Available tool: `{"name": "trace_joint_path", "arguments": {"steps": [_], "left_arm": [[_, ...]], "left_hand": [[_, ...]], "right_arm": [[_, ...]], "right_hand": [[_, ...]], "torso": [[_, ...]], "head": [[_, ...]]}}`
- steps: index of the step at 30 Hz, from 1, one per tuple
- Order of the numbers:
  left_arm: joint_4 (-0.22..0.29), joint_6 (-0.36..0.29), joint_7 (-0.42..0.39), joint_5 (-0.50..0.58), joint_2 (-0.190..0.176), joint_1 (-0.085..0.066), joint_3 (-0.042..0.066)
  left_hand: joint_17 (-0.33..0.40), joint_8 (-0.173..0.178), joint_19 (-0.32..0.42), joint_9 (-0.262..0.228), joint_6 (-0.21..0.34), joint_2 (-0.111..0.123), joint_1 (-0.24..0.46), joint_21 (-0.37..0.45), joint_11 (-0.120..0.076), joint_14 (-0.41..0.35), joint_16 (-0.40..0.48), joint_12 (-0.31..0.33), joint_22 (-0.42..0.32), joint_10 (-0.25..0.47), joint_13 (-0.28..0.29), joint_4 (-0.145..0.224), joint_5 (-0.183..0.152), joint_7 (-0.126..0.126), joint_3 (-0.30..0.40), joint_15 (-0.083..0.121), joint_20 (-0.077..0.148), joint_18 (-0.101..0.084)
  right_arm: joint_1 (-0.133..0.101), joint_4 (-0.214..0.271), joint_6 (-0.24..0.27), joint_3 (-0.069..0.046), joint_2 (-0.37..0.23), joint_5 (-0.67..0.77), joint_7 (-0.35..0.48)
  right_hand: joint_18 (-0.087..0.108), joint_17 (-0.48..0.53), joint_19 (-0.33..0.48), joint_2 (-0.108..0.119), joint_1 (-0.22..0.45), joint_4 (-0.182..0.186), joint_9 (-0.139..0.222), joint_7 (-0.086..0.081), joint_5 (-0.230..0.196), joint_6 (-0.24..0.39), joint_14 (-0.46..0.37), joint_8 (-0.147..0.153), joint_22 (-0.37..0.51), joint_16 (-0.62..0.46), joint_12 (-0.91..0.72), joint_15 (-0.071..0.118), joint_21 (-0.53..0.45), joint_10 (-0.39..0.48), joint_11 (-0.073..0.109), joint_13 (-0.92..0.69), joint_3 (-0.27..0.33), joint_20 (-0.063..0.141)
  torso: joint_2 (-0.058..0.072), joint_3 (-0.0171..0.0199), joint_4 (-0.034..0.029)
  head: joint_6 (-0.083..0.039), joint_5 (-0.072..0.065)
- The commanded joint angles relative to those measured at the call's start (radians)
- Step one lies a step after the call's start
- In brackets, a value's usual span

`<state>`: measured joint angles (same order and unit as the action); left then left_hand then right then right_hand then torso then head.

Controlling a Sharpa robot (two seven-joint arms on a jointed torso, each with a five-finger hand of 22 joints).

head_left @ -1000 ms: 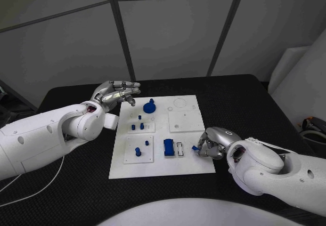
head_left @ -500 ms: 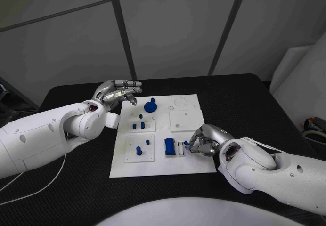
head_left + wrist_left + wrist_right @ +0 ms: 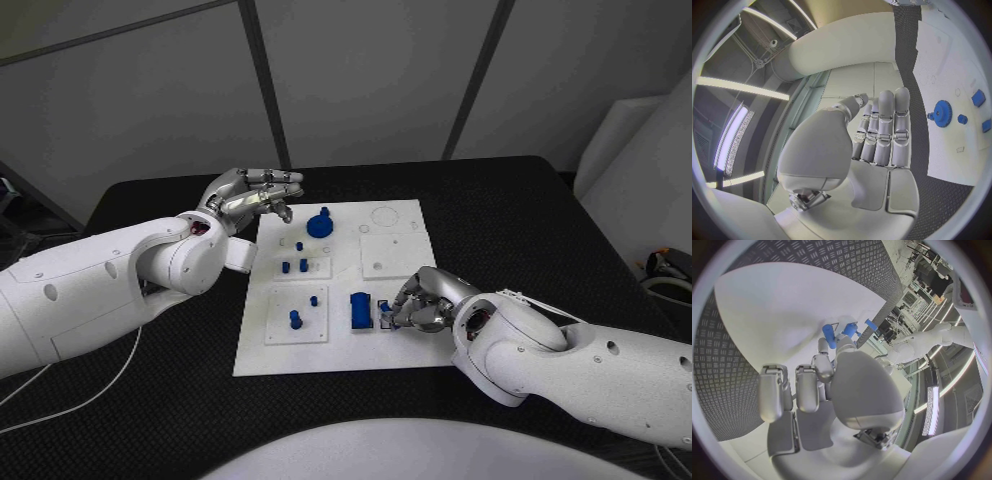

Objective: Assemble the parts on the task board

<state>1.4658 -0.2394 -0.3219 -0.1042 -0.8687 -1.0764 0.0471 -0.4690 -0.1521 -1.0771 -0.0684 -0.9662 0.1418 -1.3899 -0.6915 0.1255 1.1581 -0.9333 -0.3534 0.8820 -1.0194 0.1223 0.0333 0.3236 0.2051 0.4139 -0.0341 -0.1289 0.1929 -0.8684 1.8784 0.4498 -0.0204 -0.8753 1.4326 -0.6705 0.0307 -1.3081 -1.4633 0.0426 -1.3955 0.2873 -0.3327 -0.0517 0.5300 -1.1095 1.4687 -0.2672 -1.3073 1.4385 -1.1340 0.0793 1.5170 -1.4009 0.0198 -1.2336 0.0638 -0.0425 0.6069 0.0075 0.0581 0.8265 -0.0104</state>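
- A black counter (image 3: 490,210) carries a white task board (image 3: 411,345), lying flat in its middle between the robot's two white arms.
- The left robot hand (image 3: 254,196) hangs above the board's far left corner, fingers loosely apart and holding nothing; it has not moved over the last second.
- The right robot hand (image 3: 415,301) has slid leftward across the board's near right part in that second. It now sits over the narrow slot just beside the blue block (image 3: 359,312), fingers bunched around a small blue part (image 3: 385,309).
- That shift suggests the insertion step is under way: the part has been carried from the board's edge to its slot.
- The small part looks pinched at the fingertips, though the fingers hide most of it, so whether it is seated is unclear.
- Other blue parts are on the board: a gear (image 3: 319,226) at the far end, small pegs (image 3: 297,266) mid-board, and a peg (image 3: 294,321) on the near left plate.
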Motion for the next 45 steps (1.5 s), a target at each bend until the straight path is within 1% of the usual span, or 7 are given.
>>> {"name": "trace_joint_path", "arguments": {"steps": [1, 9, 17, 31, 39, 43, 45], "left_arm": [[0.003, 0.01, -0.006, 0.002, 0.001, -0.002, 0.001], [0.003, 0.011, -0.004, 0.002, 0.0, -0.002, 0.001], [0.002, 0.013, -0.002, 0.002, 0.0, -0.002, 0.001], [0.001, 0.016, 0.0, 0.002, 0.002, -0.002, 0.001], [0.0, 0.016, 0.001, 0.002, 0.002, -0.002, 0.001], [0.0, 0.016, 0.001, 0.002, 0.0, -0.002, 0.001], [0.0, 0.016, 0.0, 0.002, 0.0, -0.002, 0.001]], "left_hand": [[0.001, -0.006, 0.01, 0.0, 0.008, -0.012, -0.001, 0.004, -0.002, -0.005, -0.005, -0.005, 0.0, 0.007, 0.002, 0.001, -0.003, -0.003, -0.003, -0.001, 0.0, -0.01], [0.001, -0.006, 0.01, 0.0, 0.008, -0.012, -0.001, 0.004, -0.002, -0.005, -0.005, -0.005, 0.0, 0.007, 0.002, 0.001, -0.003, -0.003, -0.003, -0.001, 0.0, -0.01], [0.001, -0.006, 0.01, 0.0, 0.008, -0.012, -0.001, 0.004, -0.002, -0.005, -0.005, -0.005, 0.0, 0.007, 0.002, 0.001, -0.003, -0.003, -0.003, -0.001, 0.0, -0.01], [0.001, -0.006, 0.01, 0.0, 0.008, -0.012, -0.001, 0.004, -0.002, -0.005, -0.005, -0.005, 0.0, 0.007, 0.002, 0.001, -0.003, -0.003, -0.003, -0.001, 0.0, -0.01], [0.001, -0.006, 0.01, 0.0, 0.008, -0.012, -0.001, 0.004, -0.002, -0.005, -0.005, -0.005, 0.0, 0.007, 0.002, 0.001, -0.003, -0.003, -0.003, -0.001, 0.0, -0.01], [0.001, -0.006, 0.01, 0.0, 0.008, -0.012, -0.001, 0.004, -0.002, -0.005, -0.005, -0.005, 0.0, 0.007, 0.002, 0.001, -0.003, -0.003, -0.003, -0.001, 0.0, -0.01], [0.001, -0.006, 0.01, 0.0, 0.008, -0.012, -0.001, 0.004, -0.002, -0.005, -0.005, -0.005, 0.0, 0.007, 0.002, 0.001, -0.003, -0.003, -0.003, -0.001, 0.0, -0.01]], "right_arm": [[-0.002, -0.006, -0.015, -0.001, 0.006, -0.025, 0.006], [-0.002, -0.016, -0.019, -0.001, 0.014, -0.026, 0.005], [-0.002, -0.02, -0.023, -0.001, 0.017, -0.027, 0.002], [-0.002, -0.024, 0.001, -0.001, 0.023, -0.021, 0.014], [-0.002, -0.011, 0.005, -0.001, 0.009, -0.013, 0.031], [-0.001, 0.002, -0.008, 0.0, -0.011, -0.011, 0.058], [-0.001, 0.009, -0.029, 0.0, -0.023, -0.01, 0.076]], "right_hand": [[-0.012, -0.03, -0.056, 0.003, 0.02, 0.002, -0.003, -0.003, 0.038, -0.008, 0.059, 0.002, -0.206, 0.004, -0.005, 0.001, 0.003, -0.006, 0.0, -0.002, 0.009, 0.007], [-0.012, -0.03, -0.055, -0.003, 0.061, 0.004, -0.009, -0.002, 0.033, -0.013, 0.059, 0.0, -0.205, 0.003, -0.005, 0.001, 0.002, -0.007, 0.0, -0.004, 0.026, 0.007], [-0.012, -0.029, -0.054, -0.02, 0.118, 0.005, -0.017, -0.001, 0.026, -0.016, 0.059, -0.002, -0.205, 0.002, -0.006, 0.002, 0.001, -0.009, 0.001, -0.006, 0.049, 0.007], [-0.011, -0.028, -0.052, -0.039, 0.218, 0.006, -0.033, -0.001, -0.082, -0.015, 0.058, -0.005, -0.203, 0.0, -0.008, 0.001, -0.001, -0.01, 0.0, -0.012, 0.107, 0.006], [-0.011, -0.028, -0.052, -0.035, 0.22, 0.003, -0.037, 0.0, -0.093, -0.014, 0.059, -0.006, -0.203, 0.0, -0.009, 0.001, -0.002, -0.011, 0.001, -0.015, 0.117, 0.007], [-0.01, -0.026, -0.05, -0.016, 0.165, -0.008, -0.043, 0.0, -0.14, -0.011, 0.058, -0.008, -0.202, -0.002, -0.006, 0.002, -0.003, -0.008, 0.0, -0.014, 0.122, 0.007], [-0.01, -0.026, -0.049, -0.009, 0.147, -0.009, -0.046, -0.002, -0.163, -0.009, 0.058, -0.008, -0.201, -0.002, -0.004, 0.001, -0.004, -0.007, -0.001, -0.013, 0.126, 0.007]], "torso": [[-0.001, 0.0003, 0.0001], [-0.001, 0.0007, 0.0009], [-0.001, 0.0009, 0.0011], [0.0, 0.0007, 0.0012], [-0.001, 0.0015, 0.0005], [-0.002, 0.0014, 0.0014], [-0.002, 0.0014, 0.0024]], "head": [[0.001, 0.001], [0.001, 0.003], [0.0, 0.003], [0.001, 0.002], [0.002, 0.003], [0.002, 0.004], [0.002, 0.004]]}}
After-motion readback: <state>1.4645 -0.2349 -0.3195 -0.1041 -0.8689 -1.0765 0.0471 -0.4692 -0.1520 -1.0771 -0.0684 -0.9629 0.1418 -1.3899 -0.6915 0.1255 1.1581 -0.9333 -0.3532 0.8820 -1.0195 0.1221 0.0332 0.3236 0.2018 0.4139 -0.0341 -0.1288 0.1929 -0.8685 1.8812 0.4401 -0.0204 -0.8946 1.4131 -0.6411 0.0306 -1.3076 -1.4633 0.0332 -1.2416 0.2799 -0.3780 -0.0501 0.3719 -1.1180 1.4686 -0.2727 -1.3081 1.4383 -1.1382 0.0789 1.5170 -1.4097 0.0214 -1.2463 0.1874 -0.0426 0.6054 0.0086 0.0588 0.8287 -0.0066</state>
